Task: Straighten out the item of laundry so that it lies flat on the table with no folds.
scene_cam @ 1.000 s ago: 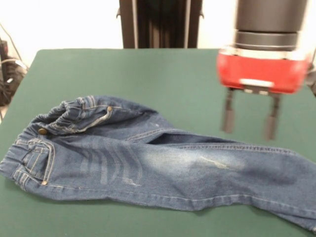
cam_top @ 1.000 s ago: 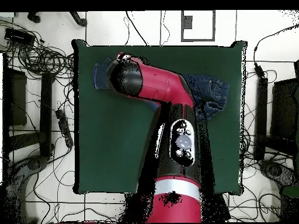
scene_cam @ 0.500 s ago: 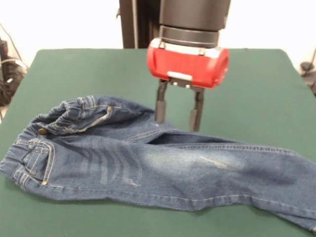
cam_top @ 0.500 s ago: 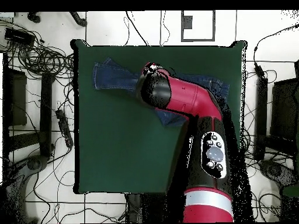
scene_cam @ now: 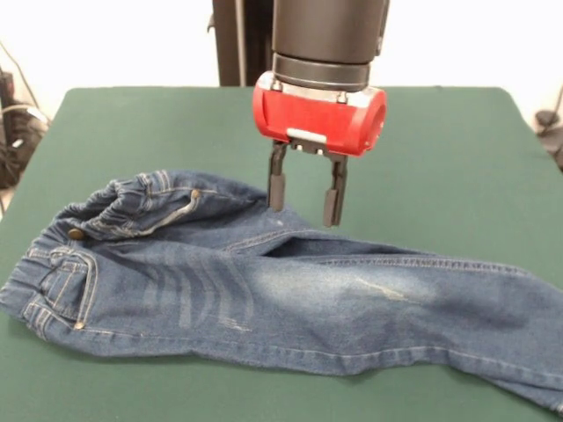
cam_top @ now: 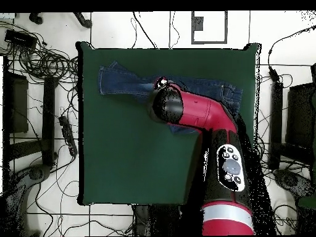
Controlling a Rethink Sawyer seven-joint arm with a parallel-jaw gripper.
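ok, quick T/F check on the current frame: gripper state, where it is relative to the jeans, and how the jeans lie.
1. The gripper is open, nothing between its fingers. True.
2. The gripper is clamped on the waistband. False: it hangs over the crotch area of the jeans, holding nothing.
3. The jeans lie flat with both legs spread apart. False: one leg is folded under the other, and the waistband end is bunched.
4. In the front view the waistband is at the picture's left and the legs run off to the right. True.
5. The jeans hang over the edge of the table. False: they lie on the green top as far as the views show.
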